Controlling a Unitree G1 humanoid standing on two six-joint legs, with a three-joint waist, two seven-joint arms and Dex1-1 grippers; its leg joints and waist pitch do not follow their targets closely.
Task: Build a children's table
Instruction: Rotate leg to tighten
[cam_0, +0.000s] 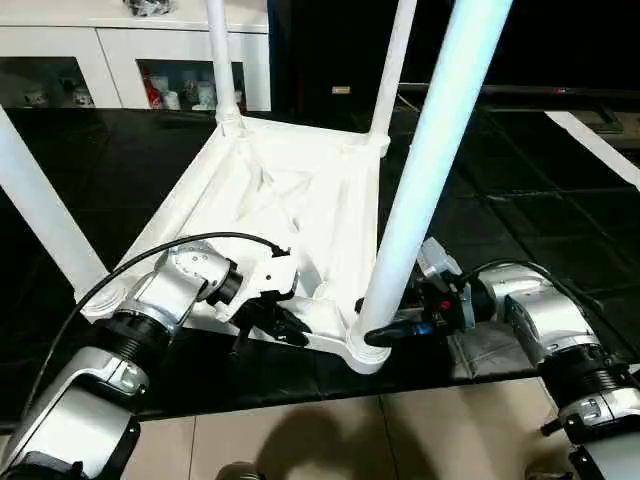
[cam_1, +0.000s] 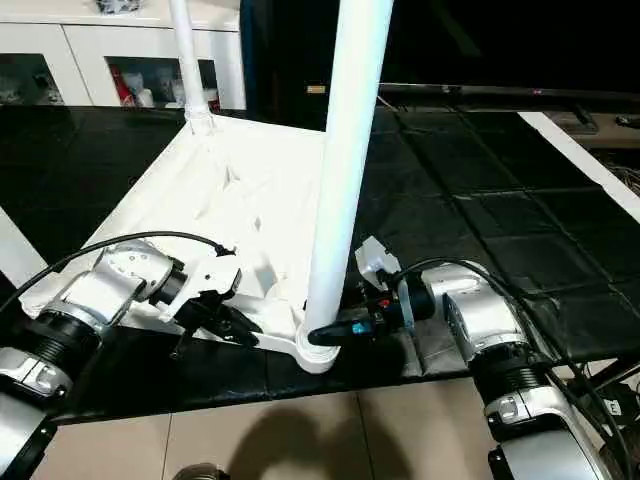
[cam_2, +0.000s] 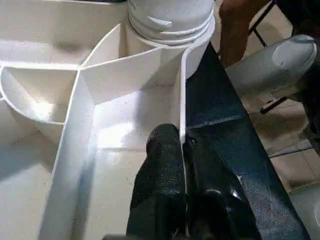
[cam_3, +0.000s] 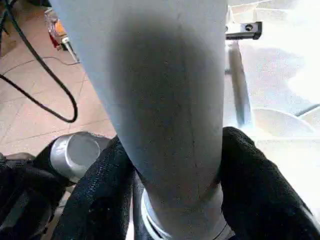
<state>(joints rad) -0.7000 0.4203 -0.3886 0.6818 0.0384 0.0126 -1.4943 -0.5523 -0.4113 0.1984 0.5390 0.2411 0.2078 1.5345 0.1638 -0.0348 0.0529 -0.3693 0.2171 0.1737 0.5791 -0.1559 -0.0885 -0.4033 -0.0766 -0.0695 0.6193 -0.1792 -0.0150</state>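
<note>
The children's table (cam_0: 290, 200) lies upside down on a black mat (cam_1: 480, 230), its ribbed underside facing up and its round white legs rising from the corners. The mat covers a raised work surface, with the beige floor tiles (cam_0: 400, 430) below its near edge, with a white glass-door cabinet (cam_0: 130, 60) at the far left.

The near right leg (cam_0: 420, 170) stands tilted in its corner socket, just left of the right gripper (cam_0: 385, 336). The right forearm (cam_0: 545, 315) lies low over the mat and reaches leftward, the gripper level at the foot of that leg. In the right wrist view its two black fingers (cam_3: 260, 190) flank the leg on either side, lying against its base.

The left forearm (cam_0: 165, 290) comes in from the near left, angled rightward over the table's near edge. The left gripper (cam_2: 183, 150) is pressed together on the thin upright rim (cam_2: 183, 90) of the table's frame, one finger on each side, near the same corner socket. A black cable (cam_0: 170, 250) arcs over the left wrist.
</note>
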